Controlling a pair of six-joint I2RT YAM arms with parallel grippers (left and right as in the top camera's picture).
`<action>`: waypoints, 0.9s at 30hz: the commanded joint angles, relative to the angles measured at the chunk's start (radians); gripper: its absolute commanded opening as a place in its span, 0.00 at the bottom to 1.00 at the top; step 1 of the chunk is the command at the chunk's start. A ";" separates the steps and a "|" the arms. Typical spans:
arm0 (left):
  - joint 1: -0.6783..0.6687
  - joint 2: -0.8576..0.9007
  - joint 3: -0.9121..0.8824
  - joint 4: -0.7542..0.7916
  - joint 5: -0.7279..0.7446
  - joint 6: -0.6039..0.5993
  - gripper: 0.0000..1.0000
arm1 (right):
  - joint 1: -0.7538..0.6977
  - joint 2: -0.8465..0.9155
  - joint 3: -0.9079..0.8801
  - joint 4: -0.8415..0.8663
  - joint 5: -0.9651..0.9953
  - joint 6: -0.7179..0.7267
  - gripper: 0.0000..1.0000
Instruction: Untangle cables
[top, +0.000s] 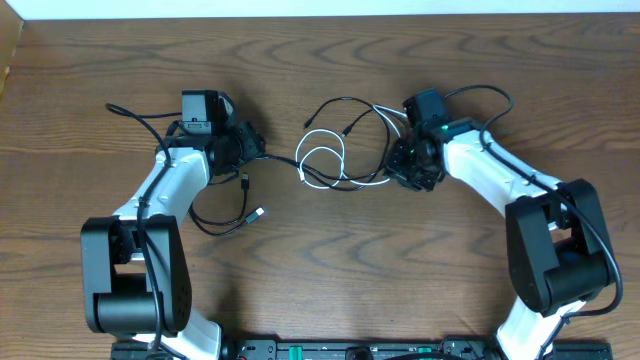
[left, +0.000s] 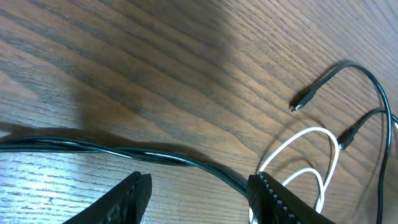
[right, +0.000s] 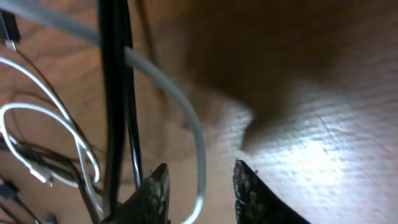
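The cables lie tangled between my two grippers. In the overhead view white loops cross thin black cords, and one black cord trails down to a plug. My left gripper is at the tangle's left end. In its wrist view the left gripper is open, a black cord running across just ahead of the tips to the right finger. My right gripper is at the right end; the right gripper is open with a pale cable looping loosely between its jaws, black cords beside it.
Wooden table with its far edge along the top of the overhead view. Thicker black arm wires arc out at the left and right. Both arm bases stand at the near edge.
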 joint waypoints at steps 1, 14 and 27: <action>-0.002 0.000 0.005 -0.002 0.013 0.009 0.55 | 0.023 -0.022 -0.032 0.039 0.062 0.058 0.25; -0.002 0.000 0.005 -0.002 0.013 0.009 0.55 | 0.046 -0.033 -0.068 0.102 0.126 -0.034 0.01; -0.002 0.000 0.005 -0.002 0.013 0.009 0.55 | 0.031 -0.396 -0.036 0.159 -0.016 -0.298 0.01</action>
